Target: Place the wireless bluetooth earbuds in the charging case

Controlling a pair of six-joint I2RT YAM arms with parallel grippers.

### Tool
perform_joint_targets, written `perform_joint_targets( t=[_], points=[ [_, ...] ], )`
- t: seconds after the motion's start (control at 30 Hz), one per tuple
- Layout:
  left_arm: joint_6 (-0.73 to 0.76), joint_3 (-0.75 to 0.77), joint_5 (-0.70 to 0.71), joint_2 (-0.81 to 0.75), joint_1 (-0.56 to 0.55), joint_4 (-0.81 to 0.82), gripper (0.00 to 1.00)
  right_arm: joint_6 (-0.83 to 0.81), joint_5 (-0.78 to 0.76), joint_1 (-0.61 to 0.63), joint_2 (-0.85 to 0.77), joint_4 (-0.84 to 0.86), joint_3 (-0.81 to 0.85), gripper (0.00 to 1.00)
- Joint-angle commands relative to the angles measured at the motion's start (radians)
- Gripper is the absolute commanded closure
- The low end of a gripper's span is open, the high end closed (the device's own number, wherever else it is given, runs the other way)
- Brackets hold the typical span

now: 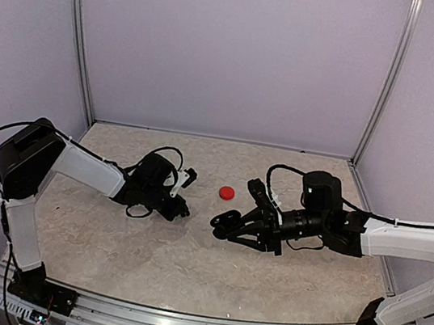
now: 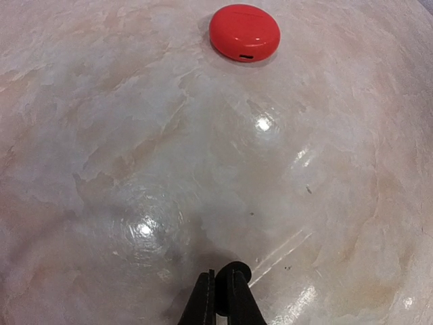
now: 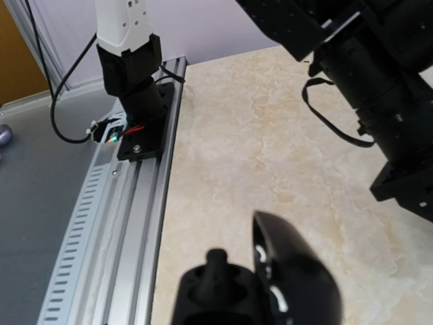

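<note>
A small black earbud (image 2: pixel 238 272) sits pinched between the tips of my left gripper (image 2: pixel 220 279), just above the marble tabletop. In the top view that gripper (image 1: pixel 182 206) is left of centre. My right gripper (image 1: pixel 222 224) holds an open black charging case (image 3: pixel 223 298) with its lid (image 3: pixel 301 271) raised. A black earbud (image 3: pixel 216 261) stands in the case's base. The case hides the right fingers in the right wrist view. A closed red charging case (image 1: pixel 226 192) lies on the table between and beyond the two grippers, far ahead (image 2: pixel 244 32) in the left wrist view.
The aluminium rail (image 3: pixel 101 223) runs along the table's near edge, with the left arm's base (image 3: pixel 139 135) bolted to it. The left arm's wrist (image 3: pixel 379 81) looms at the upper right of the right wrist view. Lilac walls enclose the table.
</note>
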State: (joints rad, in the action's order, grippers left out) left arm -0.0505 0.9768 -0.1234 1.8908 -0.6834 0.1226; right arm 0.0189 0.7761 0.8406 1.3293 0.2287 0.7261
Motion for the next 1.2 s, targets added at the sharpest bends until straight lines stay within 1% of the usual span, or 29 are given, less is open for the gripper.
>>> perform_joint_targets(
  t=[0.0, 0.13, 0.2, 0.37, 0.53, 0.77, 0.87, 0.9, 1.0, 1.17],
  points=[
    [0.004, -0.049, 0.024, -0.093, -0.024, 0.016, 1.00, -0.009, -0.002, -0.011, -0.029, 0.002, -0.005, 1.00],
    [0.004, -0.109, 0.041, -0.219, -0.045, 0.062, 1.00, -0.008, -0.002, -0.011, -0.034, 0.004, -0.005, 1.00],
    [-0.002, -0.143, 0.034, -0.318, -0.063, 0.095, 1.00, -0.041, 0.004, -0.011, -0.032, 0.002, 0.000, 1.00],
    [-0.030, -0.238, 0.063, -0.562, -0.109, 0.197, 1.00, -0.056, 0.042, -0.011, -0.030, 0.017, 0.011, 1.00],
    [0.043, -0.273, 0.049, -0.719, -0.190, 0.218, 1.00, -0.083, 0.080, -0.007, -0.020, 0.007, 0.032, 1.00],
    [0.066, -0.277, -0.038, -0.797, -0.288, 0.236, 1.00, -0.110, 0.089, 0.000, -0.008, -0.019, 0.068, 1.00],
    [0.020, -0.284, -0.103, -0.797, -0.330, 0.297, 1.00, -0.122, 0.097, 0.003, 0.010, -0.035, 0.098, 1.00],
    [0.026, -0.284, -0.111, -0.793, -0.350, 0.313, 1.00, -0.130, 0.097, 0.005, 0.017, -0.044, 0.110, 1.00],
    [0.071, -0.279, -0.087, -0.779, -0.412, 0.338, 1.00, -0.143, 0.092, 0.014, 0.027, -0.051, 0.123, 1.00],
    [0.099, -0.256, -0.039, -0.733, -0.466, 0.343, 1.00, -0.156, 0.074, 0.027, 0.031, -0.067, 0.141, 1.00]
  ],
)
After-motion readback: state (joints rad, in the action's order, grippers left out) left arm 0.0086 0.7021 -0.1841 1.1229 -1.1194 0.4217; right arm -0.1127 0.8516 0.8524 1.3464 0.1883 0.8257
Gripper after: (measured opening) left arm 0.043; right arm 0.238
